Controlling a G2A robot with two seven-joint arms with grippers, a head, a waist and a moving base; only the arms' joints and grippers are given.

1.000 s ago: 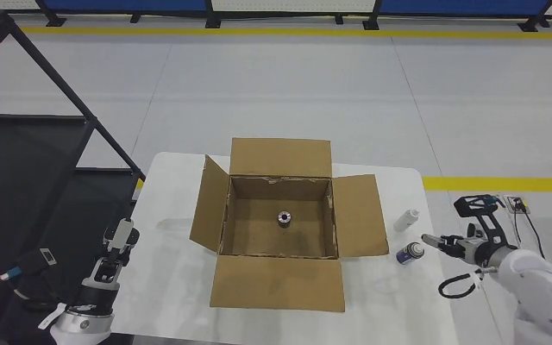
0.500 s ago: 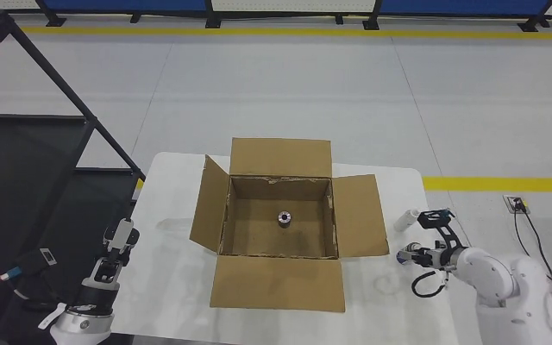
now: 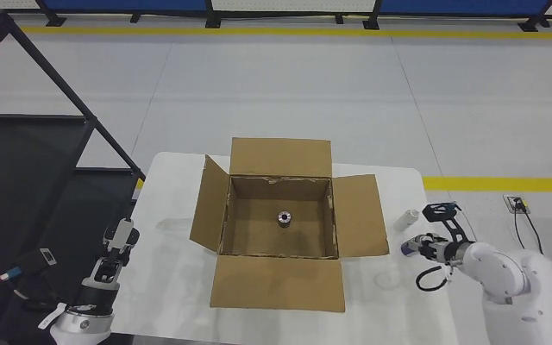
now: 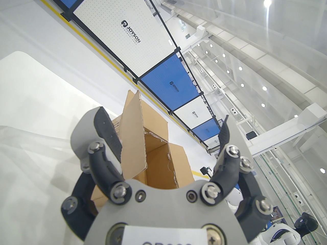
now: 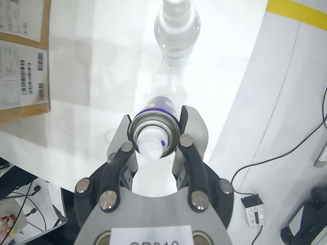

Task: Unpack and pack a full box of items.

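Right wrist view shows the right gripper (image 5: 156,118) clamped on the spray can (image 5: 156,131); left wrist view, left gripper (image 4: 164,121) apart.

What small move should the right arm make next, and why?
Probably lift the can straight up: the right pincer looks shut on it, yet it stands on the table beside the bottle, outside the box.

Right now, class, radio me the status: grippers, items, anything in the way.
Left gripper open, empty. Right gripper shut on upright spray can, beside open box. White bottle stands close by.
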